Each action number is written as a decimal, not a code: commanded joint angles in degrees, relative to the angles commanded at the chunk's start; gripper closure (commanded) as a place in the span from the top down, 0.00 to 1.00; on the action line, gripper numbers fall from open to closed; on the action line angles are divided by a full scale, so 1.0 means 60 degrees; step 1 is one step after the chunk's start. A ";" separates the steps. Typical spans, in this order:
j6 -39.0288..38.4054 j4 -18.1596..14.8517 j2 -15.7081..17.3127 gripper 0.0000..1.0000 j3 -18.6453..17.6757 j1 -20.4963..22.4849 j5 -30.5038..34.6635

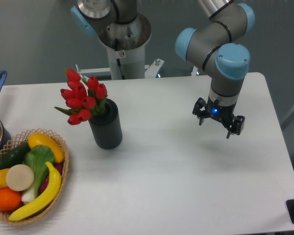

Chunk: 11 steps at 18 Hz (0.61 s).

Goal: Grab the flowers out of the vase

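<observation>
My gripper (218,123) is black with a small blue light above it, and my arm (220,44) is grey with pale blue caps. The flowers (82,100) are red with green leaves, in a ribbed black vase (106,128). The table (186,186) is white. The tan woven basket (63,169) holds yellow, green and orange produce.

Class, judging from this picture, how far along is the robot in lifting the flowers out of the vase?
Nothing is done yet: the red tulip bunch sits in the dark ribbed cylindrical vase. The two-finger gripper hangs open and empty above the white table, apart from the vase. Approaching, gripping and lifting remain.
</observation>
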 joint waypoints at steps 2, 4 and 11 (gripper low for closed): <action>0.0015 -0.0015 0.0015 1.00 -0.0015 -0.0029 0.0016; 0.0015 -0.0044 0.0029 1.00 -0.0015 -0.0073 -0.0014; -0.0088 0.0000 0.0263 1.00 -0.0585 0.0233 -0.0788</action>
